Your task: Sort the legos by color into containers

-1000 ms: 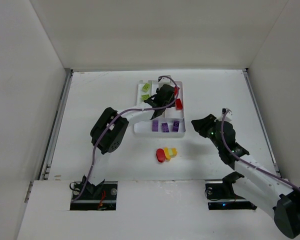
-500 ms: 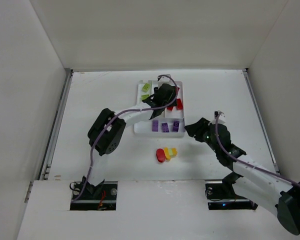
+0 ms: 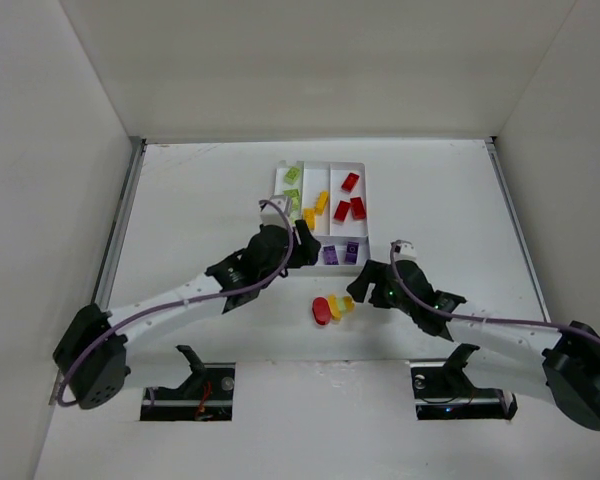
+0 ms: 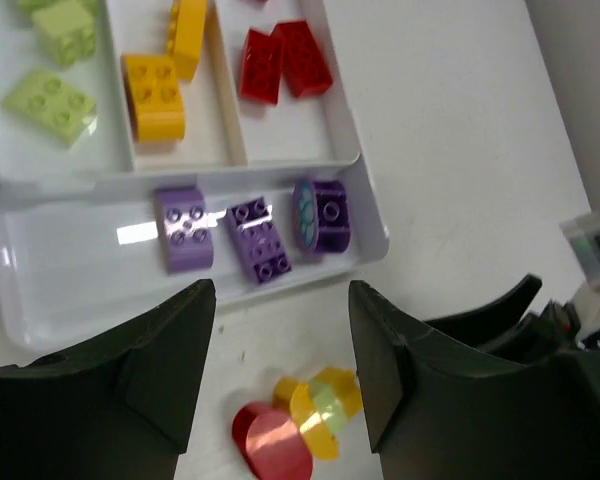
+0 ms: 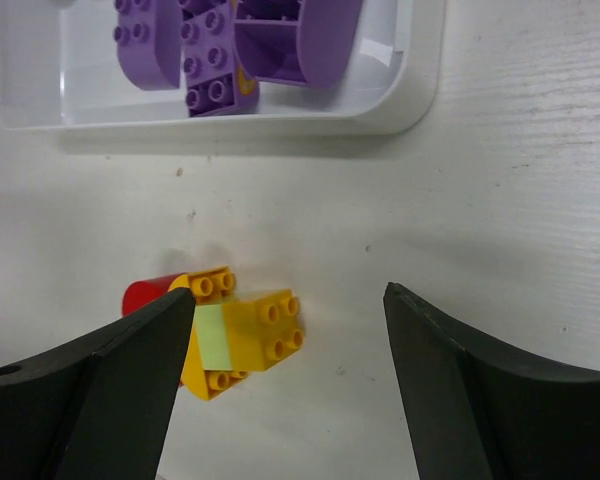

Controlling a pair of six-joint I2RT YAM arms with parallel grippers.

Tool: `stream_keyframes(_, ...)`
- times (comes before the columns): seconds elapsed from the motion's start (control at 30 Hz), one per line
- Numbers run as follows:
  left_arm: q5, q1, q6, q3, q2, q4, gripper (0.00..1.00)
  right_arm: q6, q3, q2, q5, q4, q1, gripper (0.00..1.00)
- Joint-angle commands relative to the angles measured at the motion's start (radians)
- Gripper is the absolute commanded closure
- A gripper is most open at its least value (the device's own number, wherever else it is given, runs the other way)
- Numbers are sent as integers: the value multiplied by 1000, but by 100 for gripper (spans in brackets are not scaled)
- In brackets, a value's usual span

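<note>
From above, the white tray (image 3: 332, 164) holds sorted legos (image 3: 348, 208) while a loose red-and-yellow cluster (image 3: 331, 307) lies just near of it; the left wrist view shows the left gripper (image 4: 280, 295) spread and empty above that cluster; the right wrist view shows the right gripper (image 5: 288, 298) wide apart, framing it.

No legible text or labels (anywhere)

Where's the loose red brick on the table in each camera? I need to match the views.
Top external: red brick just below the tray, at the left end of the loose cluster.
Left wrist: bottom centre.
Right wrist: lower left, peeking out behind the yellow bricks.
Shared landmark: the purple bricks in the tray's crosswise section.
</note>
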Motion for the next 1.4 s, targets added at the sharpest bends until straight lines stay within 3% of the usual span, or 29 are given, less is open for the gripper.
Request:
stream_keyframes(0.0, -35, -17, -121, -118, -121, -109, 47, 6, 34, 43, 21, 41, 7, 18)
stream_keyframes(0.23, -14, -120, -207, -295, -273, -176, 43, 49, 30, 95, -20, 107, 7, 17)
stream_keyframes(0.4, 32, -211, -305, -367, -244, -63, 36, 76, 13, 97, -43, 153, -8, 17)
stream_keyframes(0.67, 29, -229, -341, -417, -178, 94, 36, 81, 36, 184, -98, 188, -12, 18)
stream_keyframes(0.83, 23, -257, -348, -425, -160, 122, 37, 148, 5, 163, -133, 216, 28, 29)
stream_keyframes(0.93, -14, -243, -345, -437, -212, 97, 38, 224, -16, 121, -121, 223, 79, 34)
stream_keyframes(1.1, -54, -166, -338, -462, -359, 1, 38, 311, -36, 31, -100, 207, 134, 34)
stream_keyframes(1.27, -43, -106, -332, -470, -405, -71, 38, 310, -24, 52, -126, 206, 160, 33)
stream_keyframes(1.37, -48, -80, -307, -467, -414, -101, 38, 214, 17, 57, -105, 170, 208, 31)
